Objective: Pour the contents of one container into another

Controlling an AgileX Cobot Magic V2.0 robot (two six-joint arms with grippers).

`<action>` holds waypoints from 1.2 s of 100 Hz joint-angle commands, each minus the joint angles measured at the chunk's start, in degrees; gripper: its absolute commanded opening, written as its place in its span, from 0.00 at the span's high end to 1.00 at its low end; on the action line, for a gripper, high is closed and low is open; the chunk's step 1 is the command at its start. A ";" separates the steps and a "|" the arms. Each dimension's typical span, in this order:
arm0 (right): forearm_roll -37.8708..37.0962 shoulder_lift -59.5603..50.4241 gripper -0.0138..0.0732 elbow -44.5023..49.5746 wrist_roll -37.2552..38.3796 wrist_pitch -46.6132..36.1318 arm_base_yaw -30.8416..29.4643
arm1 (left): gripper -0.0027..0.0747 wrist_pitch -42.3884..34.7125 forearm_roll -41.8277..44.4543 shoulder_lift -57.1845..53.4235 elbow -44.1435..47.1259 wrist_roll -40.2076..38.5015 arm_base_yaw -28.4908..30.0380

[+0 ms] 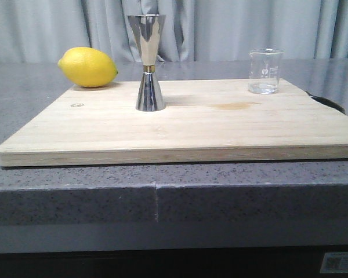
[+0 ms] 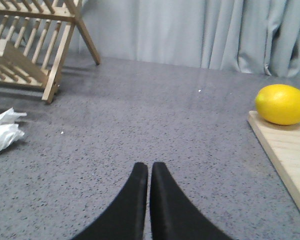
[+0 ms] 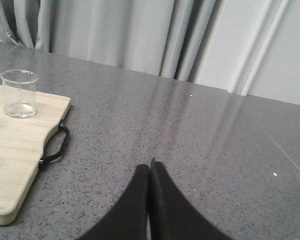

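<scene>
Speckled grey stone worktop carries a pale wooden board. Our left gripper and right gripper wait off-board, jaws clenched on nothing. Mid-board stands the steel hourglass jigger; farther right, the small clear glass beaker — upright, ungrasped.

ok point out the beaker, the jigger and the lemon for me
beaker (image 1: 265,70), front view, middle of its glass wall
jigger (image 1: 149,68), front view, its narrow waist
lemon (image 1: 87,67), front view, middle of its peel
</scene>
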 commanded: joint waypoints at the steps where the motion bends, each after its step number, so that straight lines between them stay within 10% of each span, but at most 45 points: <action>1: -1.27 0.53 0.92 -1.44 -0.04 -4.11 -0.24 | 0.99 -7.77 7.84 -1.51 0.84 -8.22 -0.81; 120: -1.27 0.53 0.92 -1.21 -0.04 -4.08 -0.24 | 0.99 -15.26 9.80 -6.99 9.86 -8.36 -2.74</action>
